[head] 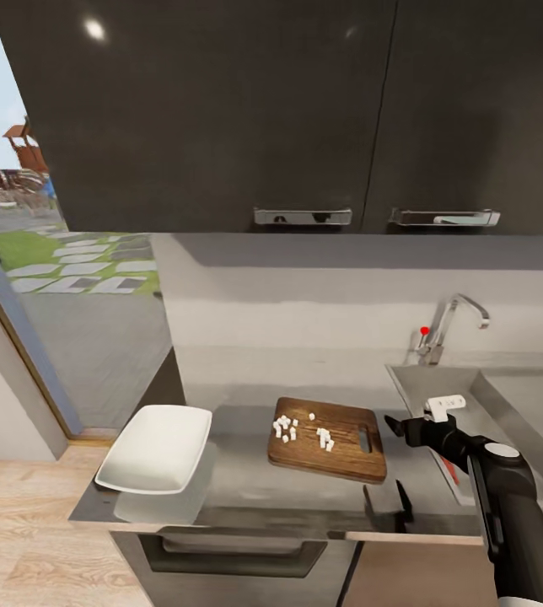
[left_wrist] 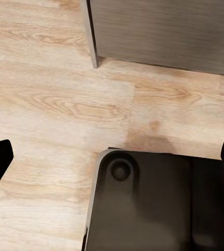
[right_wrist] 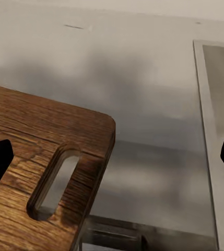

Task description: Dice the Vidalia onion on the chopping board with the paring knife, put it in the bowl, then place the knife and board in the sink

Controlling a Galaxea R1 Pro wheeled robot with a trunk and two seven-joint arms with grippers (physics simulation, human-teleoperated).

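Note:
The dark brown chopping board [head: 328,438] lies on the grey countertop [head: 246,480], and its handle slot [right_wrist: 54,183] faces my right gripper. Several small white diced onion pieces [head: 303,428] are scattered on the board's left half. Left of the board sits the white bowl [head: 155,447], with nothing in it. My right gripper [head: 398,428] [right_wrist: 112,157] hovers open just right of the board, holding nothing. The sink [head: 516,413] lies to the right. A thin red strip [head: 449,469] shows beside my forearm; whether it is the paring knife I cannot tell. My left gripper [left_wrist: 112,157] is open.
The chrome tap [head: 450,324] with its red dot stands behind the sink. Dark wall cabinets [head: 305,110] hang overhead. A glass door on the left looks onto a garden. My left gripper hangs over the wooden floor [left_wrist: 54,99] and my dark base [left_wrist: 158,204].

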